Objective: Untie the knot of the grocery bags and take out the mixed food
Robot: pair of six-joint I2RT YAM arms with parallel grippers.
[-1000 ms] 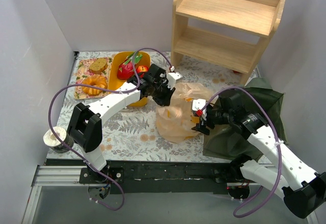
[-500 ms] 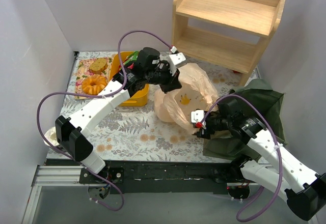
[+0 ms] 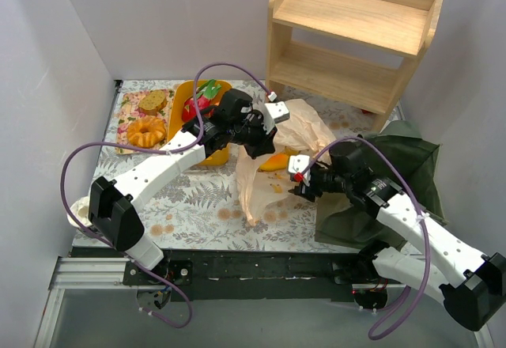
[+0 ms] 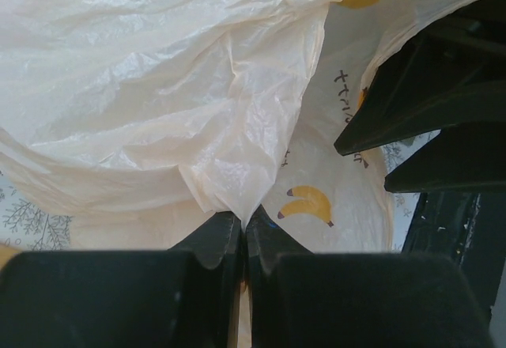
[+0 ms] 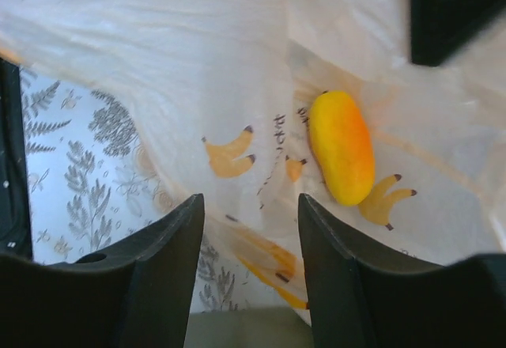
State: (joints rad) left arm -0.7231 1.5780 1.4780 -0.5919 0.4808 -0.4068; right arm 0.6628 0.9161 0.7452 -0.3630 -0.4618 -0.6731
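Thin tan plastic bag (image 4: 158, 87): film pinched between closed left fingers (image 4: 212, 237); right fingers (image 5: 166, 261) spread, empty. Likely risk: film tears, orange oval piece (image 5: 341, 146) rolls across counter (image 3: 198, 198).

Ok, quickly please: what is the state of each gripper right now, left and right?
Left gripper: shut, fingers pinching a fold of the tan plastic bag.
Right gripper: open, holding nothing, pointed at the bag.
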